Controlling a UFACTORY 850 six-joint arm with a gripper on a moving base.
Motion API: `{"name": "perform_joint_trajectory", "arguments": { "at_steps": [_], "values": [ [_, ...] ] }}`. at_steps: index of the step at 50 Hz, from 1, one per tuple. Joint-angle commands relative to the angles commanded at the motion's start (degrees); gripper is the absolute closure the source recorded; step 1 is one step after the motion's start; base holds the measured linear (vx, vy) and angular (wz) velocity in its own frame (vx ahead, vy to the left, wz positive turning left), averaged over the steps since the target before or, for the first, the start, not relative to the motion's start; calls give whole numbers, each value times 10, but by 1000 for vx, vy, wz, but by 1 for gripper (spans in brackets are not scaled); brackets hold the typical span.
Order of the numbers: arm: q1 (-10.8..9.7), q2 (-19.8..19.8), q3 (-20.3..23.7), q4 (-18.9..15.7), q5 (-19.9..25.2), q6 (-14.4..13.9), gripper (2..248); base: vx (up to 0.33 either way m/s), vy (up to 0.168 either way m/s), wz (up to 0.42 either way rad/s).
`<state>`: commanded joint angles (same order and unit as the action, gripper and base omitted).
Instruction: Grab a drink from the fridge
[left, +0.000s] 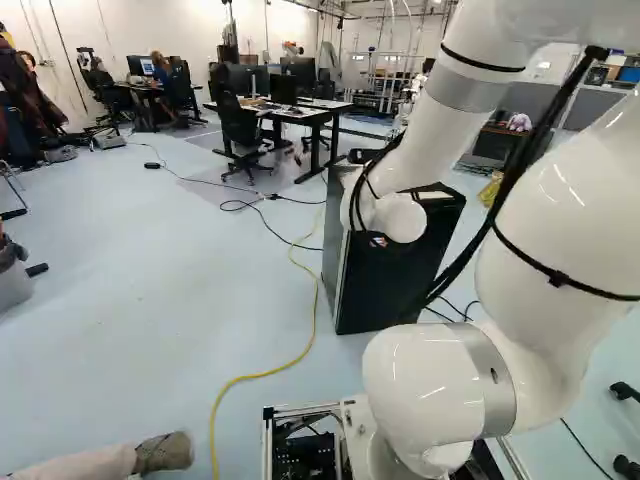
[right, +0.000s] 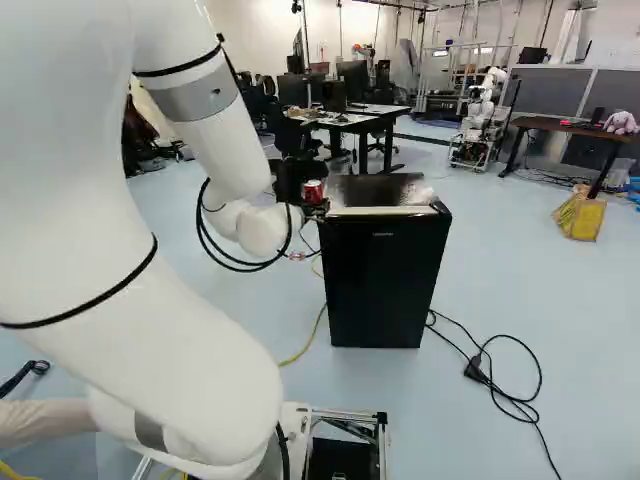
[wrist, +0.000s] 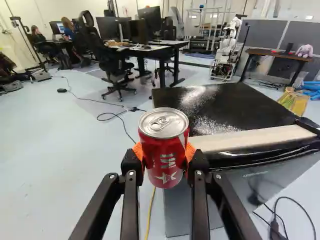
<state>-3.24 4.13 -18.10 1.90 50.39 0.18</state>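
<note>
A red can with a silver top is held by my gripper (right: 318, 200) over the fridge's left edge in the right base view. In the wrist view both orange pads of my gripper (wrist: 164, 155) press the can (wrist: 163, 142) from two sides, and it stands upright. The black fridge (right: 384, 275) has its door closed; its dark top (wrist: 225, 107) with white specks lies beside and beyond the can. In the left base view my arm hides part of the fridge (left: 385, 285), and the can cannot be made out there.
Desks (wrist: 165, 52) with monitors and an office chair stand beyond the fridge. Another robot (right: 483, 118) is farther back. Black cables (right: 500, 385) lie on the floor by the fridge, and a yellow cable (left: 262, 374) runs across it. A person's foot (left: 163, 452) is near the base.
</note>
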Motion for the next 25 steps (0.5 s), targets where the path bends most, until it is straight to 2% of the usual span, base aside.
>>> {"name": "perform_joint_trajectory", "arguments": {
  "at_steps": [25],
  "values": [
    [20, 75, 82, -12, -2, -1, 153, 0, 0, 0]
  ]
}}
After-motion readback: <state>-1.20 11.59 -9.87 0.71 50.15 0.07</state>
